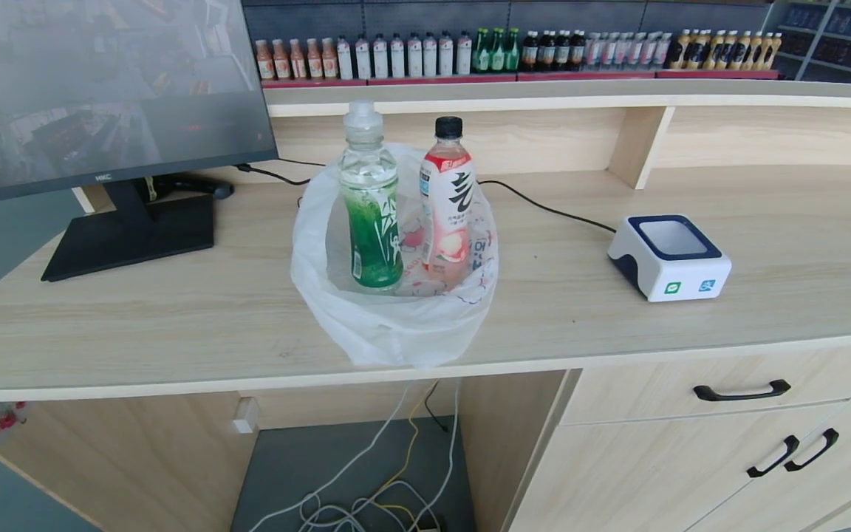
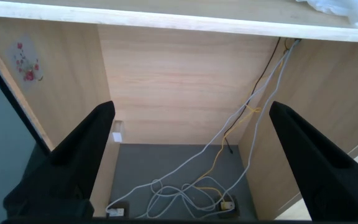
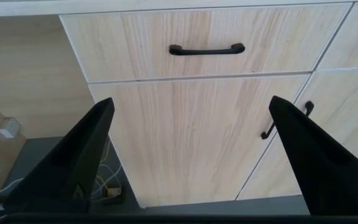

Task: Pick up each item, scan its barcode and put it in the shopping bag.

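monitor [image 1: 100,89]: black screen on a flat stand at the left end of the worktop [image 1: 174,325].
left gripper [image 2: 191,109]: above the worktop's height, in front of its edge, facing the open recess where loose cables [image 2: 191,186] lie on the floor; jaws spread wide, nothing between them.
shopping bag [image 1: 396,332]: white plastic, mouth open, at the middle of the worktop, its front lying just short of the edge.
green bottle [image 1: 372,214]: upright inside the bag, on the left.
pink bottle [image 1: 448,207]: upright inside the bag, just beside the green bottle, black cap.
black cord [image 1: 544,209]: runs from behind the bag to the scanner.
scanner [image 1: 668,256]: white and navy box on the worktop, well apart from the bag, window up.
right gripper [image 3: 190,102]: facing a drawer front with a black handle [image 3: 207,49]; jaws wide apart, empty.
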